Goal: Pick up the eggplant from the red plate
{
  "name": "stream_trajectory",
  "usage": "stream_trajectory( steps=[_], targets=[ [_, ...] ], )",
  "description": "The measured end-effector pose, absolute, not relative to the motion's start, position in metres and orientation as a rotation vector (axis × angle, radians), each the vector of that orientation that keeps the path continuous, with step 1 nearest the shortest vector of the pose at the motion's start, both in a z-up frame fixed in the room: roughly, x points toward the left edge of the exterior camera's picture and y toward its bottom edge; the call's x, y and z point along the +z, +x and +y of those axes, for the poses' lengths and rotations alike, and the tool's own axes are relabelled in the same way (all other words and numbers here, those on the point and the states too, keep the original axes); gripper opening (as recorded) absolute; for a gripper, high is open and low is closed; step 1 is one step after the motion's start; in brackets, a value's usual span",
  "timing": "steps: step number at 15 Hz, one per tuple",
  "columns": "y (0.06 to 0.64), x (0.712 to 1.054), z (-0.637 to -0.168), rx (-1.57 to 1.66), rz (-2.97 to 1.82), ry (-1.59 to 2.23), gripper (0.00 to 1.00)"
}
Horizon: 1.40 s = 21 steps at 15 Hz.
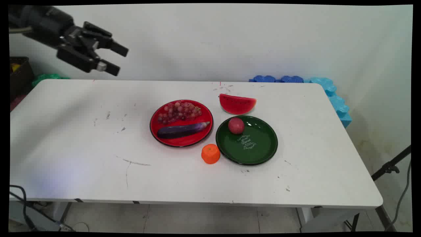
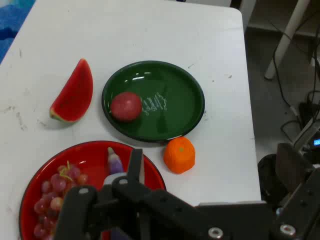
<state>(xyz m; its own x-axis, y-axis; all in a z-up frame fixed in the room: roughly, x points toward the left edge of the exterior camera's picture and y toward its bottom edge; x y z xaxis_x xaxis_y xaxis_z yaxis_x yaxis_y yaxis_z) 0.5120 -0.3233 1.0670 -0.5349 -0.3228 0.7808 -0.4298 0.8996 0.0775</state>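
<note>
While the black fingers (image 1: 115, 59) gape wide aloft, glossy round plates (image 1: 246, 158) hold fruit.

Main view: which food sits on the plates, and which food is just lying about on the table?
On plates:
- grapes and eggplant, on the red plate
- round red fruit, on the green plate

Lying about on the table:
- watermelon slice, behind the green plate
- orange, in front, between the two plates

Black linkage with boxy black fingers (image 1: 115, 59) (silver screws dot the joints).
</note>
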Motion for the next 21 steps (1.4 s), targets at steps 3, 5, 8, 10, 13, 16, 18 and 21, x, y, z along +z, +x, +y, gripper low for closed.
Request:
stream_trajectory(
  steps=[3, 5, 8, 10, 13, 16, 18, 21],
  targets=[
    [0.474, 1.073, -0.337, 0.156, -2.224, 0.533, 1.00],
    [0.450, 1.070, -0.347, 0.163, -2.257, 0.537, 1.00],
    [0.413, 1.055, -0.364, 0.181, -2.323, 0.536, 1.00],
    [0.395, 1.044, -0.374, 0.192, -2.362, 0.534, 1.00],
    [0.368, 1.020, -0.392, 0.217, -2.434, 0.532, 1.00],
    [0.345, 0.993, -0.412, 0.243, -2.506, 0.539, 1.00],
    [0.340, 0.977, -0.427, 0.260, -2.543, 0.570, 1.00],
    [0.323, 0.953, -0.442, 0.270, -2.609, 0.585, 1.00]
  ],
)
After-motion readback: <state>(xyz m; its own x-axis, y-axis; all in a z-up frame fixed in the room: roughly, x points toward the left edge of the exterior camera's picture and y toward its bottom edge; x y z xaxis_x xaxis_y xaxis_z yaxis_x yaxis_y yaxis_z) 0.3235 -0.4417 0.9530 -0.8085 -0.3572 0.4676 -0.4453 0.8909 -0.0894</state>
